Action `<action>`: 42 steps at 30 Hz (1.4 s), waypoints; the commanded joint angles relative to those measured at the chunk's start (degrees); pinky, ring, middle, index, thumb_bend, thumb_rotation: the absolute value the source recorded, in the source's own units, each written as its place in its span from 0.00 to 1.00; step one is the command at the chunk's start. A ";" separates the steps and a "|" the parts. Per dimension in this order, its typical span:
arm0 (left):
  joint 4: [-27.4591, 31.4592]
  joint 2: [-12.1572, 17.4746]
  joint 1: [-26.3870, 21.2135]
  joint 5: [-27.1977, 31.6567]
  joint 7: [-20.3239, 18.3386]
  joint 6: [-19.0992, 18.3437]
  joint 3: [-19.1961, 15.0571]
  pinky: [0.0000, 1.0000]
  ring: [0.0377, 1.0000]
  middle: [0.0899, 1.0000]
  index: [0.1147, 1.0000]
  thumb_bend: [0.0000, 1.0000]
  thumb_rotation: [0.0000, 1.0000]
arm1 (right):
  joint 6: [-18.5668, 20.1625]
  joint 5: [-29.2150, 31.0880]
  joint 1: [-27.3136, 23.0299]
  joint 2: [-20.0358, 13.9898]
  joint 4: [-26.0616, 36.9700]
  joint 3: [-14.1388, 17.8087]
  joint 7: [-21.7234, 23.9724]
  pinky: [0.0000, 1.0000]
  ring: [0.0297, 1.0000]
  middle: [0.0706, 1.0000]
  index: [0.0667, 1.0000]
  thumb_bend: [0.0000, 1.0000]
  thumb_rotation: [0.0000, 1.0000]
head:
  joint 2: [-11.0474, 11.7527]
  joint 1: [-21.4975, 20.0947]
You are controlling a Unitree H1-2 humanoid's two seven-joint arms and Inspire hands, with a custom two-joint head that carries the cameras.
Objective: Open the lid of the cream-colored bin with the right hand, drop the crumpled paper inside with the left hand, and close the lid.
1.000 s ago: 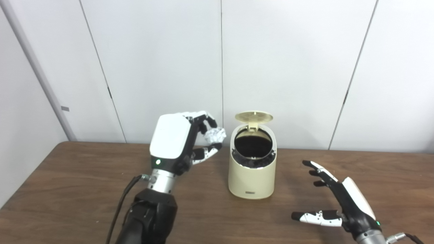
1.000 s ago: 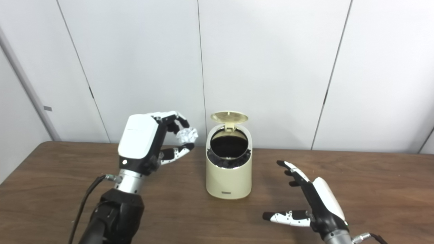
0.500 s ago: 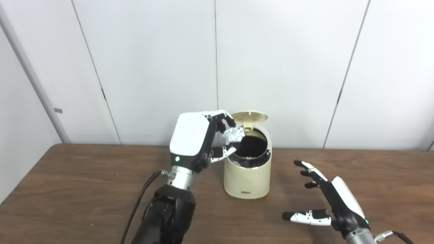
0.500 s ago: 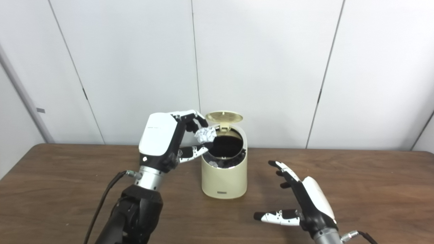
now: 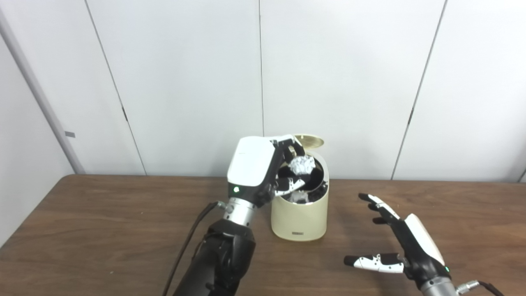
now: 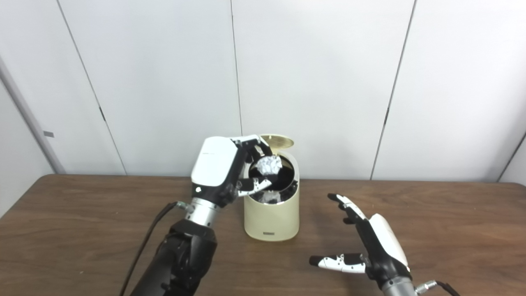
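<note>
The cream-colored bin (image 5: 300, 218) stands mid-table with its round lid (image 5: 310, 141) flipped up at the back, and its dark opening shows. My left hand (image 5: 263, 172) is shut on the crumpled paper ball (image 5: 302, 165) and holds it right over the bin's opening. The same hand (image 6: 224, 168) and paper (image 6: 269, 165) show in the right eye view. My right hand (image 5: 404, 246) is open and empty, hovering low over the table to the right of the bin, fingers spread.
The brown wooden table (image 5: 102, 230) stretches to both sides. White wall panels (image 5: 185, 82) stand close behind the bin. A black cable (image 5: 187, 246) hangs along my left forearm.
My left hand has carried the paper ball rightward, from beside the bin to over its opening. The right hand has stayed nearly still. The view shifted a little.
</note>
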State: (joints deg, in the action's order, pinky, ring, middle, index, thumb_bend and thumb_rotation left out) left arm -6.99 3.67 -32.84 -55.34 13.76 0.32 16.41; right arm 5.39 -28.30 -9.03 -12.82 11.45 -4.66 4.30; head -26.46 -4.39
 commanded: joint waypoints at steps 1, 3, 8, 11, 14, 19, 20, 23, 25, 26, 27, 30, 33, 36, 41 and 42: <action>-1.10 -0.18 -3.96 -0.46 2.75 0.18 0.15 0.36 0.37 0.37 0.46 0.52 0.00 | -0.81 0.09 -1.32 -0.03 1.54 0.32 -1.00 0.78 0.89 0.92 0.88 0.73 0.25 | -0.06 -0.16; -3.38 -0.16 -4.86 -0.66 4.41 0.53 0.44 0.42 0.39 0.37 0.46 0.52 0.00 | -0.77 0.16 -1.12 0.02 1.84 0.31 -0.97 0.79 0.89 0.92 0.88 0.73 0.25 | -0.24 -0.37; -7.54 0.39 -6.57 -1.06 7.66 0.75 1.26 0.44 0.39 0.41 0.42 0.53 0.00 | -0.64 -0.04 -0.90 -0.45 2.25 0.40 -0.73 0.77 0.88 0.92 0.88 0.73 0.26 | -0.42 -0.56; -8.68 0.85 -7.06 -1.49 8.91 0.44 1.91 0.42 0.37 0.42 0.42 0.53 0.00 | -1.18 -0.40 -0.94 -1.11 1.70 0.44 -0.86 0.77 0.88 0.92 0.88 0.73 0.30 | -0.65 -0.29; -9.74 1.12 -7.46 -1.52 9.84 0.27 2.36 0.47 0.41 0.42 0.42 0.53 0.00 | -1.91 -0.28 -0.97 -1.46 1.11 0.54 -1.20 0.76 0.87 0.92 0.88 0.73 0.31 | -0.65 -0.29; -10.38 1.23 -7.63 -0.45 9.86 0.32 2.62 0.44 0.38 0.42 0.42 0.53 0.00 | -1.63 -0.39 -1.01 -1.57 1.35 0.45 -1.05 0.76 0.86 0.91 0.88 0.73 0.31 | -0.65 -0.29; -10.37 1.20 -7.59 -0.14 9.63 0.27 2.57 0.44 0.38 0.42 0.42 0.53 0.00 | -1.58 -0.41 -0.98 -1.56 1.38 0.44 -1.04 0.76 0.86 0.91 0.88 0.73 0.30 | -0.65 -0.29; -9.87 1.37 -7.44 0.55 8.04 -0.04 2.66 0.47 0.42 0.40 0.44 0.52 0.00 | -1.67 -0.34 -0.93 -1.60 1.29 0.44 -1.01 0.76 0.86 0.91 0.88 0.73 0.30 | -0.65 -0.29; -9.29 1.68 -7.29 1.32 6.44 0.20 2.81 0.49 0.46 0.41 0.47 0.52 0.00 | -1.74 -0.18 -0.87 -1.61 1.22 0.48 -1.01 0.76 0.86 0.91 0.88 0.73 0.30 | -0.65 -0.29; -8.94 1.87 -7.22 1.45 5.65 0.18 2.96 0.50 0.48 0.42 0.45 0.52 0.00 | -1.58 -0.06 -0.85 -1.51 1.34 0.52 -0.96 0.75 0.86 0.91 0.88 0.73 0.30 | -0.65 -0.29; -8.61 2.04 -7.15 1.52 5.00 0.11 3.13 0.54 0.51 0.49 0.55 0.74 0.12 | -1.26 -0.01 -0.86 -1.40 1.54 0.52 -0.84 0.75 0.86 0.91 0.88 0.73 0.30 | -0.62 -0.30; -8.07 2.40 -6.97 1.46 4.55 0.33 3.53 0.58 0.55 0.54 0.63 0.91 0.21 | -0.91 0.05 -0.87 -1.20 1.90 0.46 -0.67 0.75 0.86 0.91 0.88 0.73 0.28 | -0.71 -0.22; -7.69 2.68 -6.83 1.36 4.18 0.24 3.82 0.61 0.58 0.55 0.63 0.94 0.23 | -1.01 -0.08 -0.94 -1.18 1.95 0.42 -0.75 0.75 0.86 0.91 0.87 0.73 0.28 | -0.66 -0.23; -7.35 2.84 -6.76 1.38 3.75 0.09 3.98 0.61 0.59 0.56 0.63 0.94 0.24 | -1.02 -0.13 -0.95 -1.24 1.99 0.46 -0.78 0.75 0.86 0.91 0.87 0.73 0.28 | -0.75 -0.12; -6.58 2.98 -6.58 1.18 3.09 -0.49 4.15 0.62 0.59 0.57 0.63 0.93 0.24 | -1.08 -0.04 -0.78 -1.30 2.03 0.44 -0.69 0.75 0.86 0.91 0.87 0.73 0.27 | -0.90 -0.07; -6.44 2.96 -6.49 1.21 3.10 -0.43 4.13 0.62 0.59 0.57 0.63 0.93 0.24 | -1.07 -0.09 -0.70 -1.33 2.12 0.40 -0.65 0.74 0.86 0.91 0.87 0.73 0.27 | -1.07 -0.13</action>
State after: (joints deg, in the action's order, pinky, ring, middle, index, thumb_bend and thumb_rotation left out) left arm -15.66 6.42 -37.11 -53.84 15.95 -0.16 20.63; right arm 5.26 -28.53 -8.51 -13.66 11.48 -4.63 4.29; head -27.33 -4.39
